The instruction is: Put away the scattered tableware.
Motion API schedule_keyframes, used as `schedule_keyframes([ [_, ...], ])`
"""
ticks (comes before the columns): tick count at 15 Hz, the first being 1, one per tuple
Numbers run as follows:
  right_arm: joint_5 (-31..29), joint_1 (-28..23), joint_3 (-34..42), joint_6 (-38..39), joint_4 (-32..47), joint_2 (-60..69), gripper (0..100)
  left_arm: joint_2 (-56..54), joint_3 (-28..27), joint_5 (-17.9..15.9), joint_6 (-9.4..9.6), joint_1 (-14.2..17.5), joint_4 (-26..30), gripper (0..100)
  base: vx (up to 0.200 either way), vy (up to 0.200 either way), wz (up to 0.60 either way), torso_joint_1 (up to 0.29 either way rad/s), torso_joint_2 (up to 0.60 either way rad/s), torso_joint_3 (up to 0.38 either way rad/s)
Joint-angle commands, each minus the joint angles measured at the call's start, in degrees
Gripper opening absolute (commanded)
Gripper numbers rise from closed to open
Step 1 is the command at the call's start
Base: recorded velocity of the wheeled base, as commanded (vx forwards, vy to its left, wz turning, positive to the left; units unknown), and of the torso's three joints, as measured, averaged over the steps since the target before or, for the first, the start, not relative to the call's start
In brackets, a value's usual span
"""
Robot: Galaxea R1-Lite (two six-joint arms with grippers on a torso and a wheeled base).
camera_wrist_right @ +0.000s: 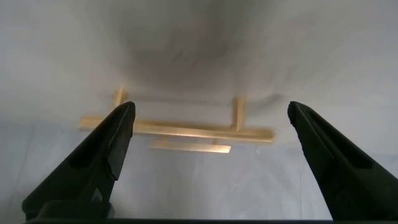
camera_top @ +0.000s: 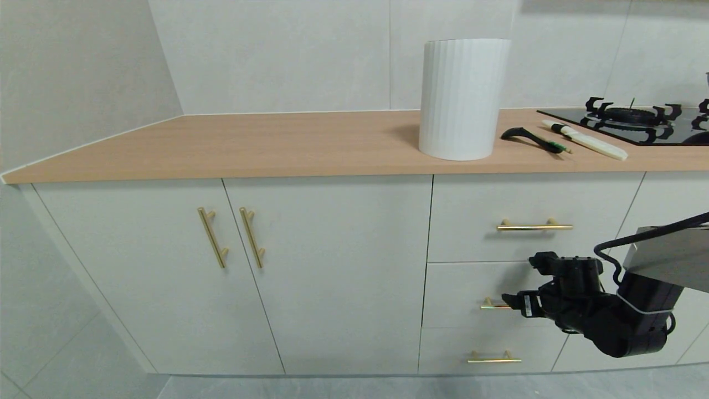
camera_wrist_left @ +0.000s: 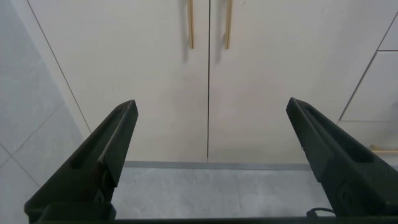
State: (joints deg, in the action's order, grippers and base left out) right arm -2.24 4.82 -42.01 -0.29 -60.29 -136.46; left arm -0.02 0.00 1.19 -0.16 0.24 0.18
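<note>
- Looking at the worktop (camera_top: 249, 144), we find the scattered tableware lying on it between the tall white ribbed container (camera_top: 462, 100) and the hob (camera_top: 637, 123). There are two pieces, a black utensil (camera_top: 533, 138) and a white utensil (camera_top: 587, 141), just beside each other.
- We judge both to be light, stiff and slim. Lying flat on the wood, they leave little to pinch, and their smooth handles may slip.
- We would take each one across the middle of its handle, closing across its width.
- The black utensil's curved head points toward the container, and its handle runs away toward the hob side, ending in a green tip.
- The white utensil's long axis runs slantwise, from the hob's edge toward the front of the worktop. It has a black band near the far end.
- Our right gripper (camera_top: 512, 303) is low at the drawers, its jaws spread wide on either side of the middle drawer handle (camera_wrist_right: 180, 130), with nothing held.
- Our left gripper (camera_wrist_left: 211, 106) is also wide and empty, facing the cupboard doors (camera_wrist_left: 124, 62).
</note>
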Motion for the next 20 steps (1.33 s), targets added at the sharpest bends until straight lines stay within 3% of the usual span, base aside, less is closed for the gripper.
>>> schedule_keyframes([
  [1,-0.9,0.5,-1.4,-0.1,-0.3,-3.0,100,0.0,0.0,0.0,-0.02,0.0,0.0,100,0.0,0.0,0.0,0.0,0.0,0.0],
  [9,-2.9,0.2,-4.1,-0.1,-0.3,-6.2,100,0.0,0.0,0.0,-0.02,0.0,0.0,100,0.0,0.0,0.0,0.0,0.0,0.0],
  [20,-2.9,0.2,-0.9,-2.0,1.1,-3.7,100,0.0,0.0,0.0,-0.02,0.0,0.0,100,0.0,0.0,0.0,0.0,0.0,0.0],
])
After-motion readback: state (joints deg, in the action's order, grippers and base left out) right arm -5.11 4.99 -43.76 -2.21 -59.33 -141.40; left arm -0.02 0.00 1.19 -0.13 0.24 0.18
